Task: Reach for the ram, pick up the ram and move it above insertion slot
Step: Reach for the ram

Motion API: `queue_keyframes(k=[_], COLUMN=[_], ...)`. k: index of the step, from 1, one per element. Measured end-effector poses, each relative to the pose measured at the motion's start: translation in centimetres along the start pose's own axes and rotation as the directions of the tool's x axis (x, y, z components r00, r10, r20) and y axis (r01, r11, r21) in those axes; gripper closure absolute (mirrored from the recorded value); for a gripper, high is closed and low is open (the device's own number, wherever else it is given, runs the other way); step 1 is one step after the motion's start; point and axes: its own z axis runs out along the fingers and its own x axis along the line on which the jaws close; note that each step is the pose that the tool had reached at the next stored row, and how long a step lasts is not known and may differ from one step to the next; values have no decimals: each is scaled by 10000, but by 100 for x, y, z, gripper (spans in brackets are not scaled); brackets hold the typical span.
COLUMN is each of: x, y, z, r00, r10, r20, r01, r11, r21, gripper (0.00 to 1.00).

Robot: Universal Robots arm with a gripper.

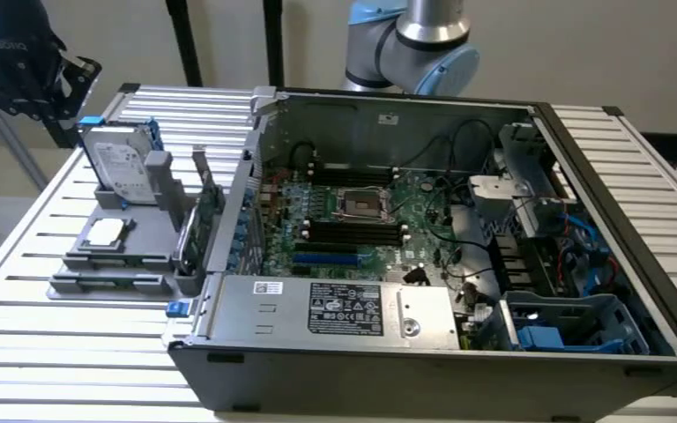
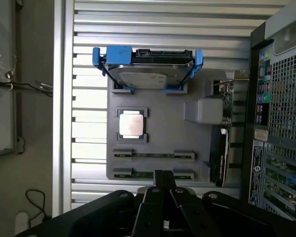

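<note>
here, the fingers [image 2: 160, 181] look pressed together into one dark tip with nothing pinched between them. that tip lies over the nearest slot of a gray holder [image 2: 158, 136]. the ram [image 2: 140, 174] stands on edge in that slot as a thin green strip, running out to either side of the fingers. whether the tip touches it cannot be told. one slot farther out from the fingers sits a second thin strip of the same kind. beyond that, a square processor chip [image 2: 131, 124] lies flat in its own recess. farthest from the fingers on the holder, a silver hard drive [image 2: 147, 74] stands in blue brackets. off to the side of the fingers, an expansion card [image 2: 222, 148] stands along the holder's edge, just beside the open computer case [image 2: 281, 123]. the holder rests on a slatted metal bench [image 2: 89, 123]. in the exterior view the case lies open on the bench, close beside the holder's ram slots, with the dark memory slots [image 1: 351, 231] on its motherboard [image 1: 415, 198] unfilled, and the arm [image 1: 415, 40] rises behind the case.
</note>
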Motion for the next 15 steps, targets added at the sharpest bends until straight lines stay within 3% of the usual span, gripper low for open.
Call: queue_keyframes(k=[6,15], x=[1,5], y=[-19,-262], z=[1,8], r00=[10000,10000], r10=[-1,1], r20=[0,1], r01=[1,-1], r11=[10000,10000], r21=[-2,-13], gripper=[89,89])
